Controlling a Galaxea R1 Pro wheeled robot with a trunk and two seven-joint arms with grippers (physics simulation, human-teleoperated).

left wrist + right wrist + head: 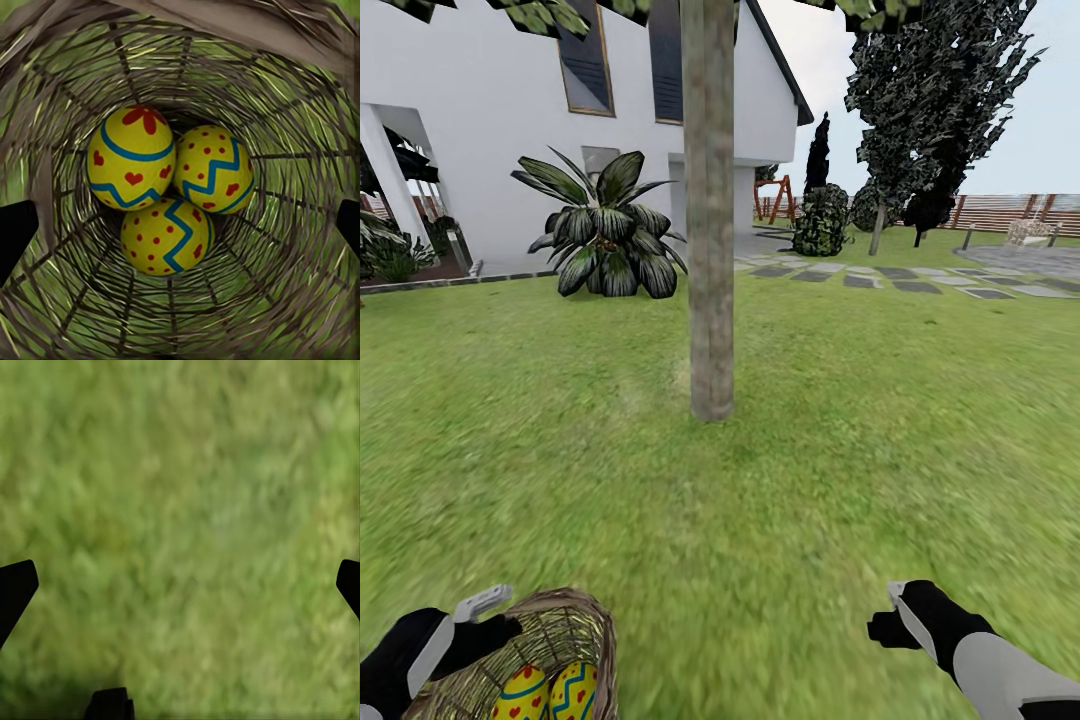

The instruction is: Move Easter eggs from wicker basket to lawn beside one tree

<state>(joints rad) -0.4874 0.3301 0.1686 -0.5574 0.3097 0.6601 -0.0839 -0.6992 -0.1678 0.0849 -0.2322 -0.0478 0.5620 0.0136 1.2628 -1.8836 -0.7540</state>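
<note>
The wicker basket (565,625) sits at the bottom left of the head view, on the lawn (810,480). Two yellow painted eggs (522,695) (573,690) show inside it. The left wrist view looks straight down into the basket (67,97) at all three eggs: one with a red flower (131,157), one with zigzags (214,169), one dotted (165,236). My left gripper (495,618) (180,232) hovers open at the basket's rim, fingers wide apart. My right gripper (888,612) (180,589) hangs open over bare grass. The tree (710,250) stands straight ahead, its grey-brown trunk a short way off.
A palm-like plant (605,240) grows behind and left of the trunk, before the white house (490,120). Stepping stones (880,278), dark conifers (930,110), a bush (822,222) and a slatted fence (1010,212) lie at the far right. Open grass surrounds the trunk.
</note>
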